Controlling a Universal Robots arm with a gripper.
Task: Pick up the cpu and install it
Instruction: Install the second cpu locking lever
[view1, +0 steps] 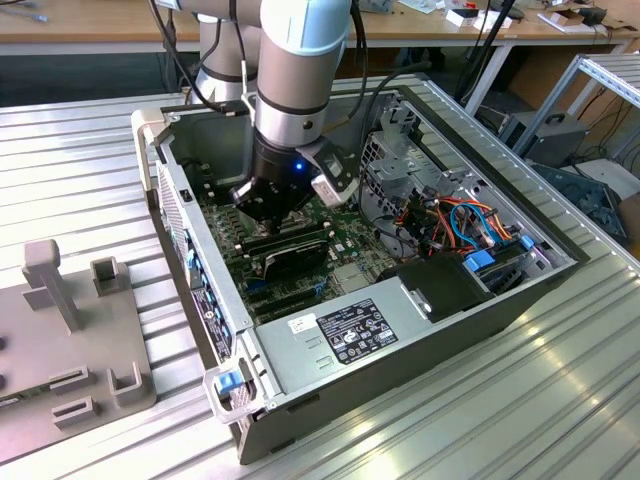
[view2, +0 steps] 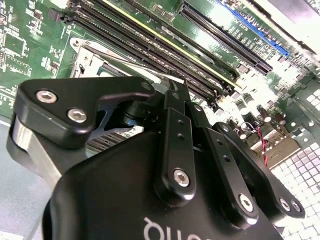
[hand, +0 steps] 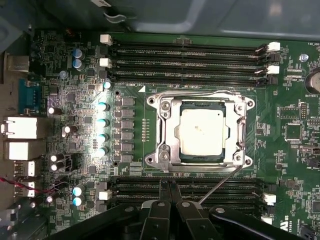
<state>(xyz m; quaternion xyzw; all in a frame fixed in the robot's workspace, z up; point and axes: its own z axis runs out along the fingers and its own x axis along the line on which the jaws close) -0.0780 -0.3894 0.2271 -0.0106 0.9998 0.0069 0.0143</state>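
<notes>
The cpu (hand: 201, 131) lies flat in the socket (hand: 165, 131) on the motherboard (hand: 60, 75), under its metal frame. The gripper (hand: 169, 187) hangs just beside the socket, over the memory slots, fingers pressed together and holding nothing.

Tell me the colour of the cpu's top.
Dull silver-grey, looking pale under the light; the cpu shows best in the first wrist view, seated in its socket frame.
</notes>
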